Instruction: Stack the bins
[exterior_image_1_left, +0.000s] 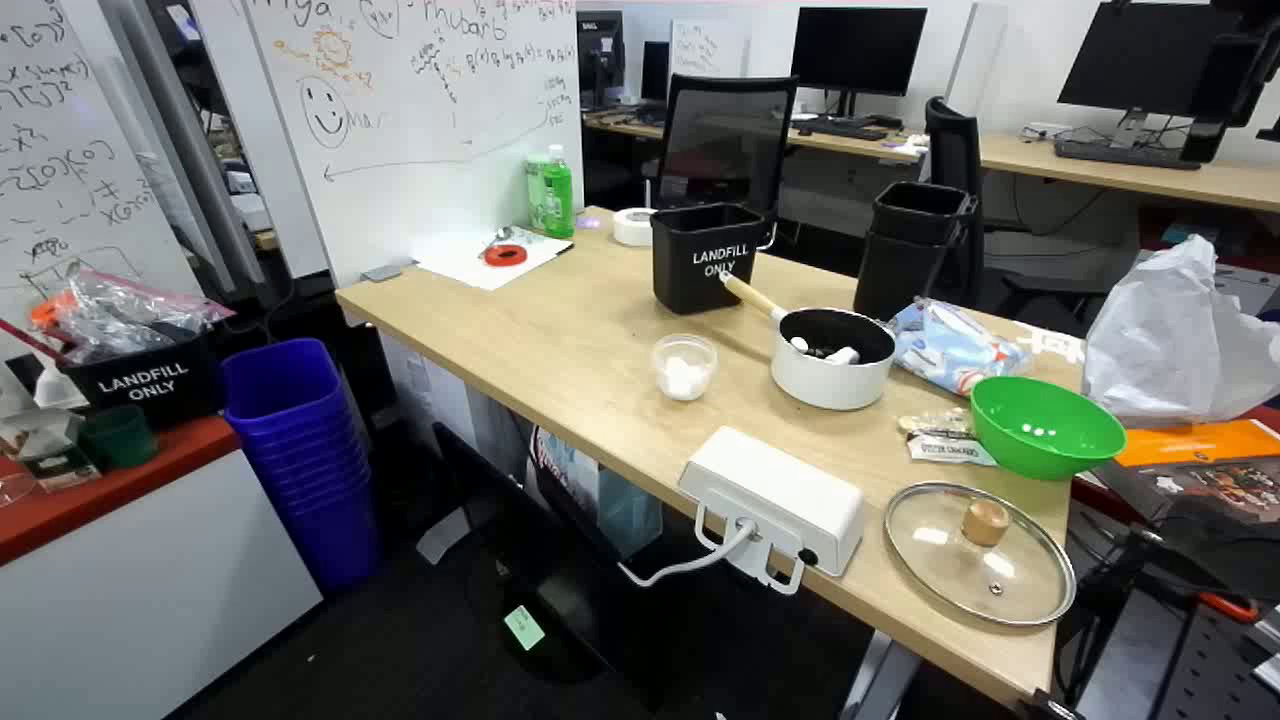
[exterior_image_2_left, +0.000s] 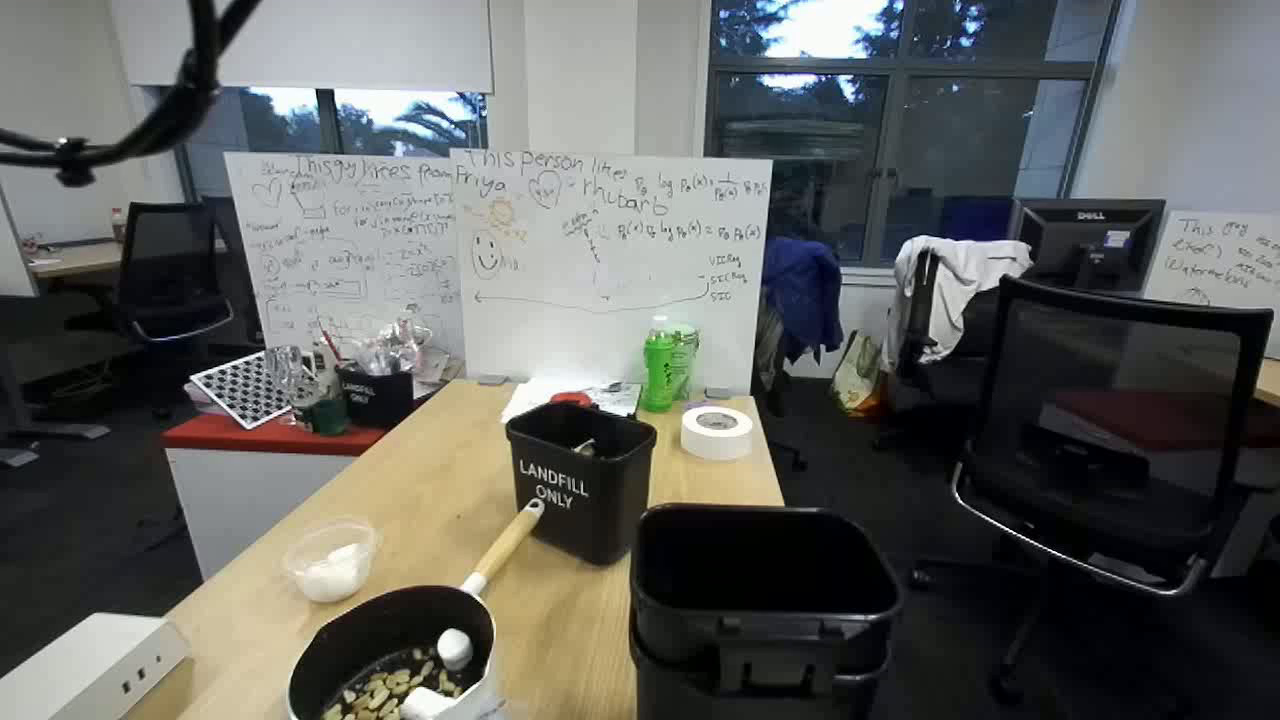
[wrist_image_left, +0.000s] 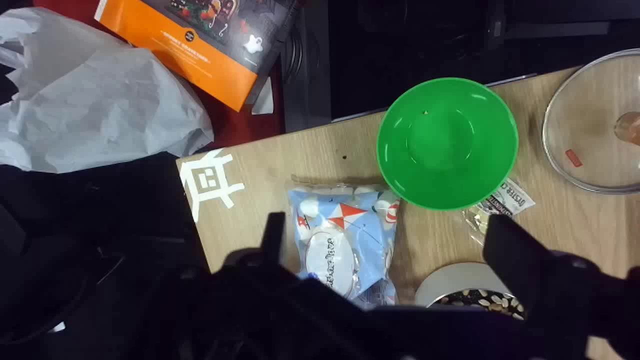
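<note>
A black bin with white "LANDFILL ONLY" lettering (exterior_image_1_left: 690, 275) stands upright on the table; it shows in both exterior views (exterior_image_2_left: 590, 515). A taller black pair of bins (exterior_image_1_left: 900, 270), one nested in the other with two rims showing, stands by the table's far edge; it is large in an exterior view (exterior_image_2_left: 765, 620), where its base is cut off. My gripper (wrist_image_left: 384, 222) is open and empty above the table in the wrist view, over a blue patterned bag and the pot's edge. No bin shows clearly in the wrist view.
The white pot (exterior_image_1_left: 830, 375) has its handle pointing toward the lettered bin. A clear cup (exterior_image_1_left: 684, 368), green bowl (exterior_image_1_left: 1045, 425), glass lid (exterior_image_1_left: 980, 555), blue bag (exterior_image_1_left: 955, 345), power box (exterior_image_1_left: 775, 495) and tape roll (exterior_image_2_left: 716, 434) lie on the table (exterior_image_1_left: 560, 320). A blue bin stack (exterior_image_1_left: 300, 460) stands on the floor.
</note>
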